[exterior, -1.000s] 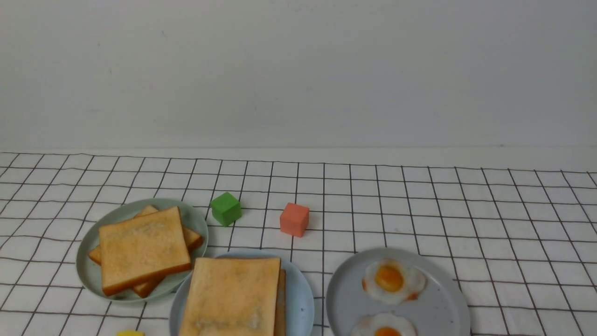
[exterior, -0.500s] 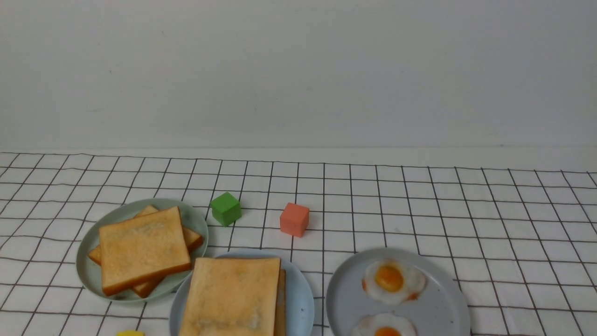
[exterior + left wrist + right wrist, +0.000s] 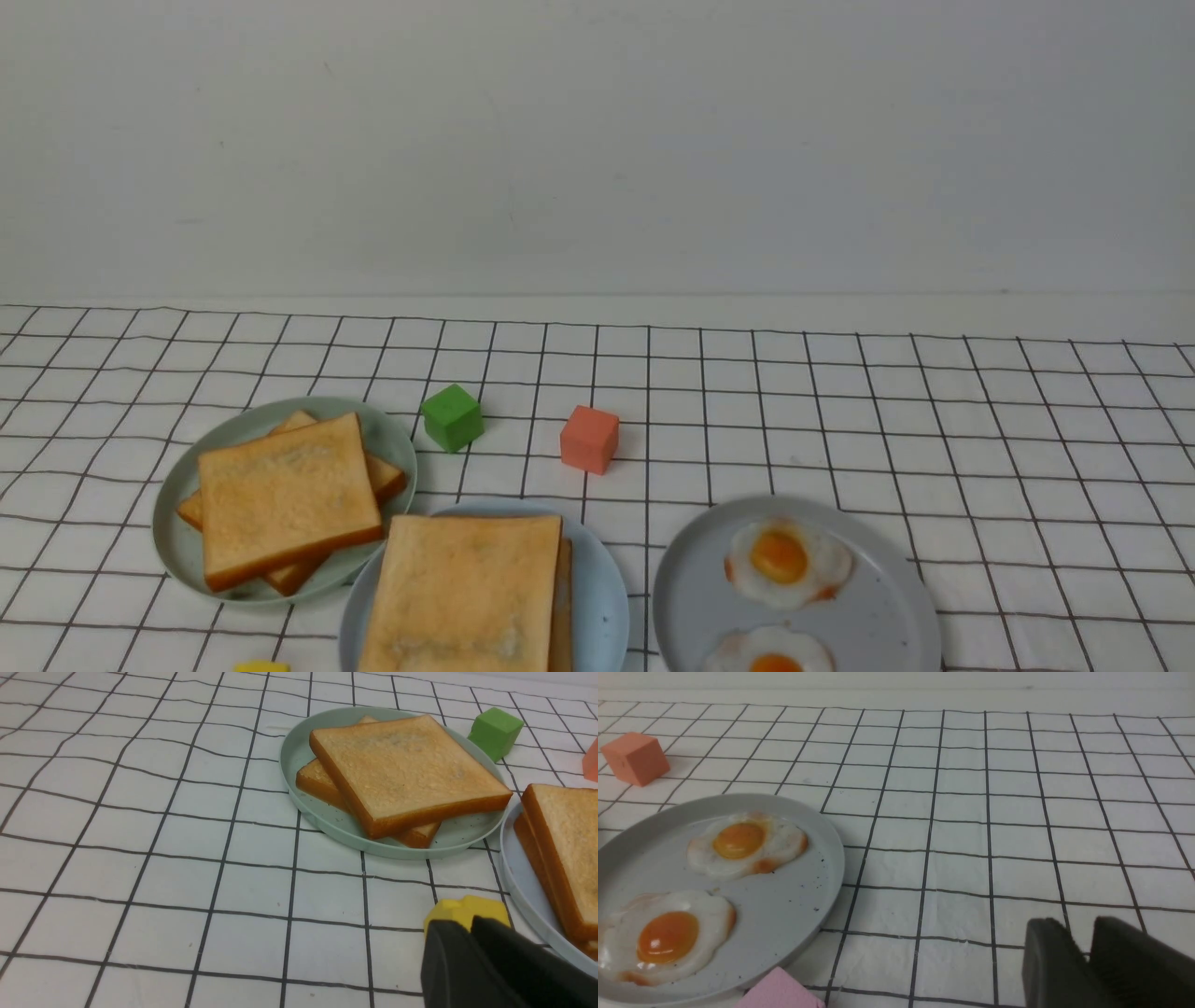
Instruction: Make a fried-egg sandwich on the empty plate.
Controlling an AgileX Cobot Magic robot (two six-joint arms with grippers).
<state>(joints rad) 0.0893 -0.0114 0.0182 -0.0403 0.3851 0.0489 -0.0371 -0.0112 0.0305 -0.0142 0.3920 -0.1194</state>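
The light blue plate (image 3: 607,597) at the front middle carries two stacked toast slices (image 3: 462,593); whether an egg lies between them I cannot tell. Its rim (image 3: 523,896) and the stack (image 3: 565,849) also show in the left wrist view. Two fried eggs (image 3: 784,560) (image 3: 770,658) lie on the grey plate (image 3: 691,597) to the right. Neither gripper shows in the front view. My left gripper (image 3: 467,924) hovers low beside the blue plate, jaws almost together and holding nothing. My right gripper (image 3: 1080,933) is over bare cloth right of the grey plate (image 3: 794,905), its tips slightly apart and empty.
The pale green plate (image 3: 177,532) at the left holds a pile of plain toast (image 3: 280,495). A green cube (image 3: 452,417) and an orange cube (image 3: 589,439) stand behind the plates. A yellow block (image 3: 460,907) lies just beyond the left fingertips. A pink block (image 3: 780,991) sits by the grey plate.
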